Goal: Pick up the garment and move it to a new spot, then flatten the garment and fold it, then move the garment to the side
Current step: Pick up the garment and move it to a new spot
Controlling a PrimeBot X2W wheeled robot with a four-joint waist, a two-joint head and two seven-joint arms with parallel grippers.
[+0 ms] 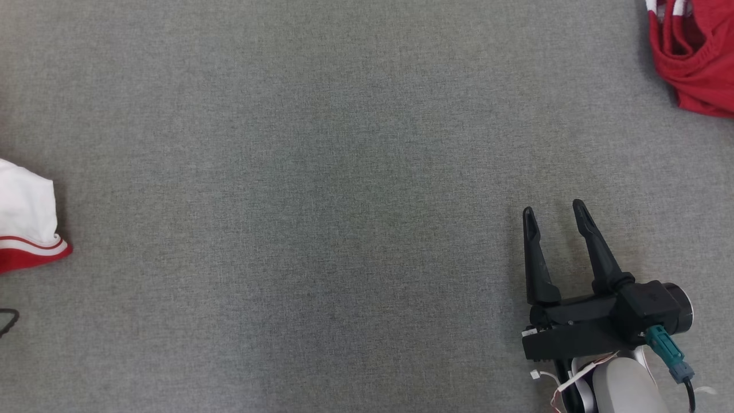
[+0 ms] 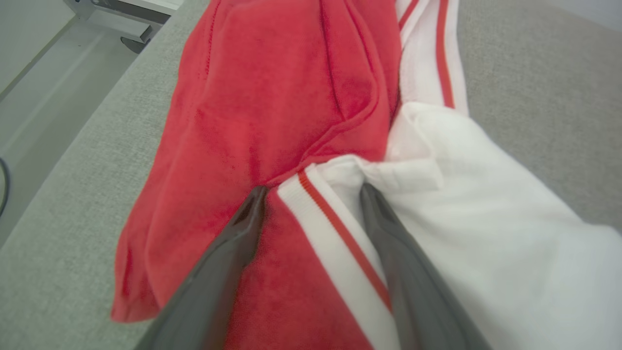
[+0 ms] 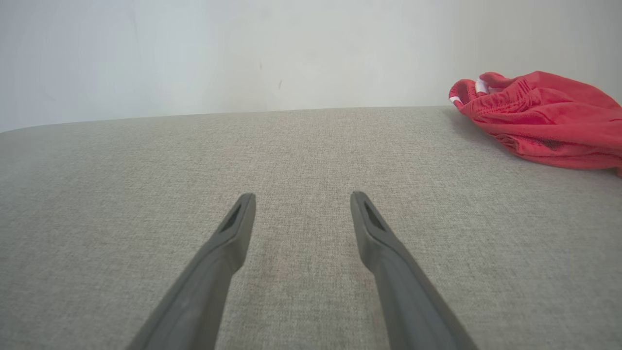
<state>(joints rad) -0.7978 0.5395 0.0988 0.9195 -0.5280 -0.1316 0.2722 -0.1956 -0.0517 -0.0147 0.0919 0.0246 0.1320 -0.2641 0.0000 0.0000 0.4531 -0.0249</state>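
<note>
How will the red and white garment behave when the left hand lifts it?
Probably floppy: the garment lies in soft folds and should drape. Likely light, being bunched cloth. The open left hand may catch just one layer.

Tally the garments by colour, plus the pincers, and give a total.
Red-and-white garment: 1
Mostly red garment: 1
Pincers: 2 (left pincer, right pincer)
Total: 4

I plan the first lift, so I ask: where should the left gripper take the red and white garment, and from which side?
Best take the striped white band, where the garment bunches into a raised fold. Come along the present line of the left gripper: its open fingers stand either side of it.
</note>
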